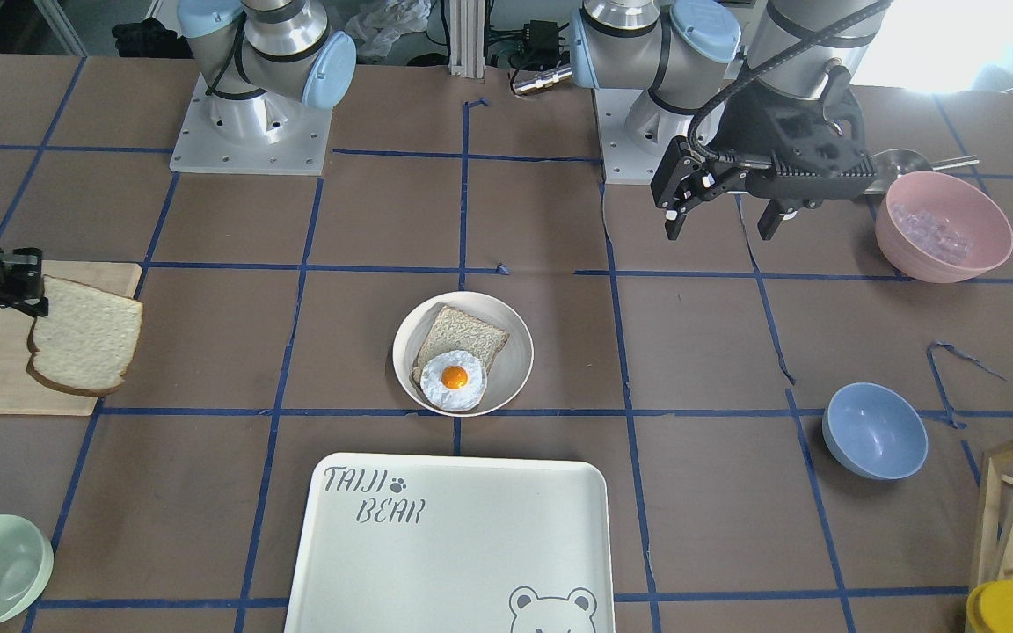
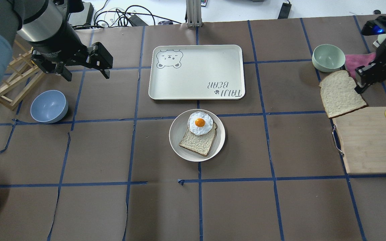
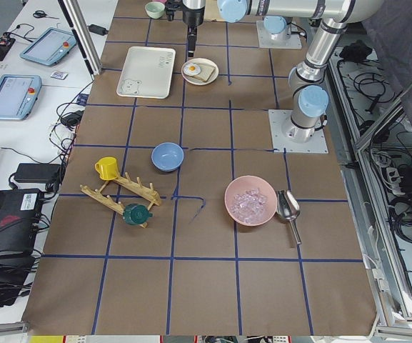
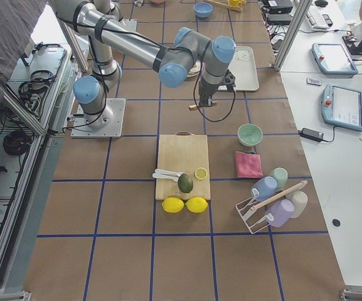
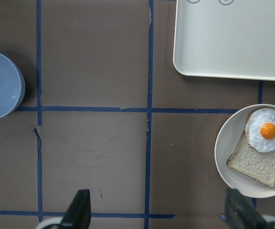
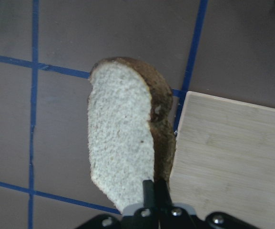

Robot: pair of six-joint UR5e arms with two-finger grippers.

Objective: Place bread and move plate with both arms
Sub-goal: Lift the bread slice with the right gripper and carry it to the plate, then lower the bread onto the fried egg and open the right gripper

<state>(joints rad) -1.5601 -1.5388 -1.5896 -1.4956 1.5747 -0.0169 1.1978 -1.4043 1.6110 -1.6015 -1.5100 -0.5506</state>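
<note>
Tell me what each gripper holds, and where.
Right gripper pinches the bread at the edge opposite its rounded end; left gripper open, empty.

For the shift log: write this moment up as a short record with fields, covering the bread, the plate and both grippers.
bread: pinched at one edge by the right gripper, apparently lifted, beside the cutting board
plate: mid-table, holds a smaller slice topped by a fried egg
left gripper: open, holding nothing, above the table between the blue bowl and the tray
tray: next to the plate, on the operators' side
status: bread not yet on the plate
</note>
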